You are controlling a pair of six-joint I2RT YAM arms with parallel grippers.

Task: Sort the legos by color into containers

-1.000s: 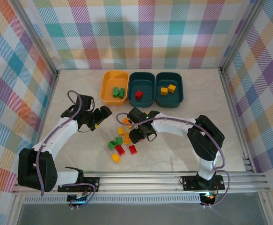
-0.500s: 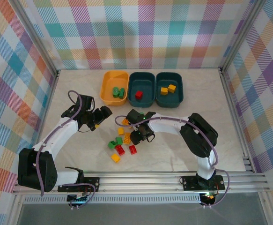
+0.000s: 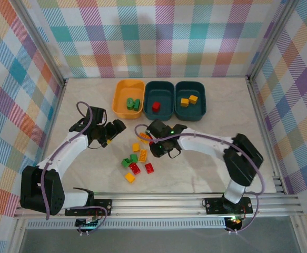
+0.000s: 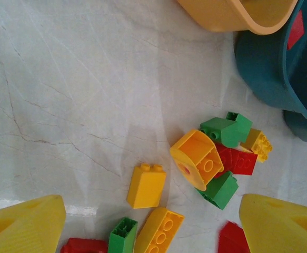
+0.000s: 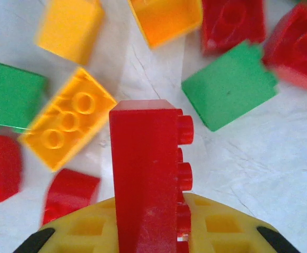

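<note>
My right gripper (image 5: pixel 150 213) is shut on a long red brick (image 5: pixel 147 174), held upright above the pile of loose legos (image 3: pixel 136 161) in mid-table. In the top view the right gripper (image 3: pixel 162 149) sits at the pile's right edge. My left gripper (image 4: pixel 153 229) is open, with its yellow fingers (image 4: pixel 21 226) wide apart and well above the table at the pile's edge. From above, the left gripper (image 3: pixel 111 130) is left of the pile. At the back stand the orange-yellow tub (image 3: pixel 119 98) and two teal tubs (image 3: pixel 159 87) (image 3: pixel 201 100).
Green bricks (image 3: pixel 132 103) lie in the orange-yellow tub, a red one (image 3: pixel 156 106) in the middle teal tub, and yellow ones (image 3: pixel 188 100) in the right teal tub. Checked walls enclose the table. A metal rail (image 3: pixel 195 200) runs along the near edge.
The right arm's elbow has swung out to the right, and its gripper has closed on the red brick and risen slightly. The left arm has not moved.
</note>
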